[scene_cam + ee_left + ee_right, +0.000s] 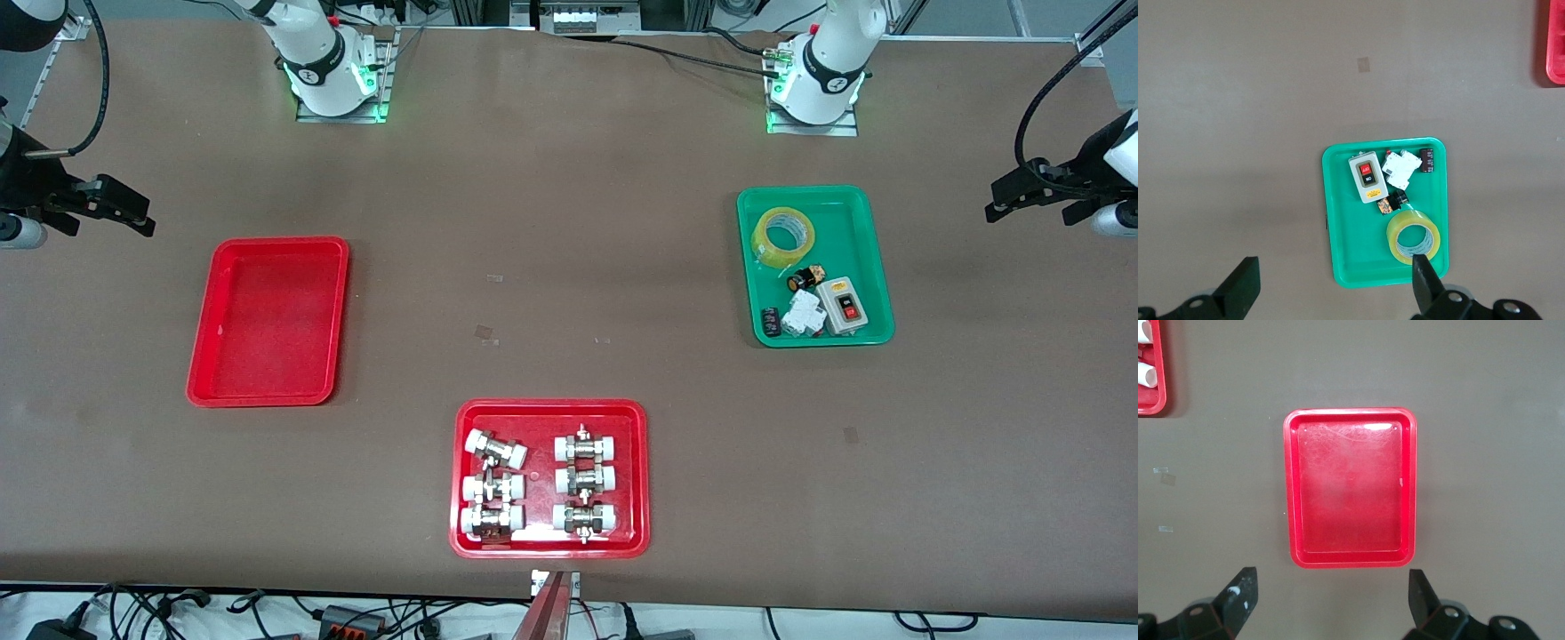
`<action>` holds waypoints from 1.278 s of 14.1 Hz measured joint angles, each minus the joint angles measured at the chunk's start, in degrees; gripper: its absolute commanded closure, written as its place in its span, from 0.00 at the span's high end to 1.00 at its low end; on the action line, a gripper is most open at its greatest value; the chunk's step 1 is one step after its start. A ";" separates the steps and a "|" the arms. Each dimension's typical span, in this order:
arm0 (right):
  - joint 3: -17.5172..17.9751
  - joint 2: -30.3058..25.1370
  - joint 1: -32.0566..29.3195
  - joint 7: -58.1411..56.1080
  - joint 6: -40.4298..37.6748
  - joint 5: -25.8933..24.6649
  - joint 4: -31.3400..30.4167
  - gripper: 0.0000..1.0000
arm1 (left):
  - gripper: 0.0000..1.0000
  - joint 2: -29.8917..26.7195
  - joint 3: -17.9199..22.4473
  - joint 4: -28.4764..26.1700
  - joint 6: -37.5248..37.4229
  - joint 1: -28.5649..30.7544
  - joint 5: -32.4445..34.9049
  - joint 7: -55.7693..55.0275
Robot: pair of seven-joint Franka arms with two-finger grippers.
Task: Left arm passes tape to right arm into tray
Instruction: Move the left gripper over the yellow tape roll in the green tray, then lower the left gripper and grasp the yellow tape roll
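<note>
Tape (pixel 783 236) sits at upper left in green tray (pixel 813 267), red tray (pixel 268 321) empty for drop; left gripper (pixel 1331 287) and right gripper (pixel 1331 600) both open, parked high, no pick yet

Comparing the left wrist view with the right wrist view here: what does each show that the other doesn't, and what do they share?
Only the left wrist view shows the green tray holding the tape, a switch box and small electrical parts, with the open left end effector over it. Only the right wrist view shows the whole red tray, nothing in it, under the open right end effector, plus a corner of the fittings tray. Both share the brown table.
</note>
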 measured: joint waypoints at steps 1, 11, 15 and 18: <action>0.00 -0.02 0.00 0.00 0.00 0.00 0.01 1.00 | 1.00 0.00 -0.01 0.00 -0.15 0.00 0.00 -0.04; 0.00 -0.70 0.00 0.00 -0.11 0.00 0.02 1.00 | 1.00 2.15 -3.34 -16.87 -1.68 -0.62 -1.56 -3.63; 0.00 -0.70 0.00 0.00 -0.11 0.00 0.02 1.00 | 1.00 3.90 -3.66 -38.39 19.11 -0.62 -4.74 -5.41; 0.00 -0.70 0.00 0.00 -0.12 0.00 0.02 1.00 | 1.00 6.46 -4.23 -46.73 28.95 -0.61 -8.52 -6.36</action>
